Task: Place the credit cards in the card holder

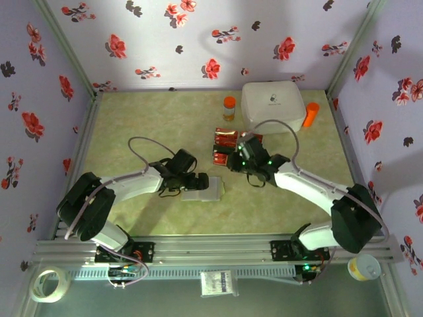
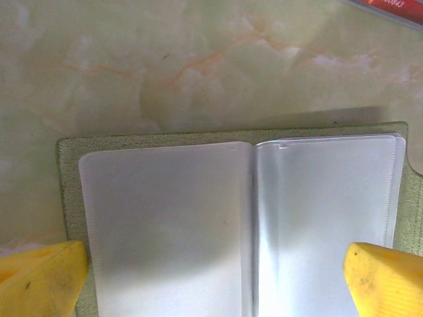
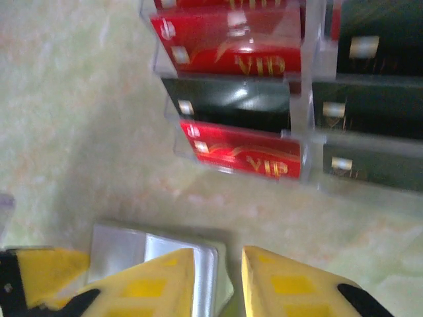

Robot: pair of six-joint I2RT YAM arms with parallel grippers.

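Note:
The credit cards, red and black, sit in a clear tiered rack mid-table. In the right wrist view, a red card and a black one lie just ahead of my right gripper. Its jaws stand a narrow gap apart with nothing between them. The card holder lies open, olive-green with pale sleeves. My left gripper hangs wide open over it, one yellow finger at each side. In the top view, the left gripper is at the holder's left edge and the right gripper by the cards.
A large white box stands at the back right. An orange-capped bottle is upright beside it and another lies on its right. Flowered walls close in three sides. A tape roll sits off the table, front left.

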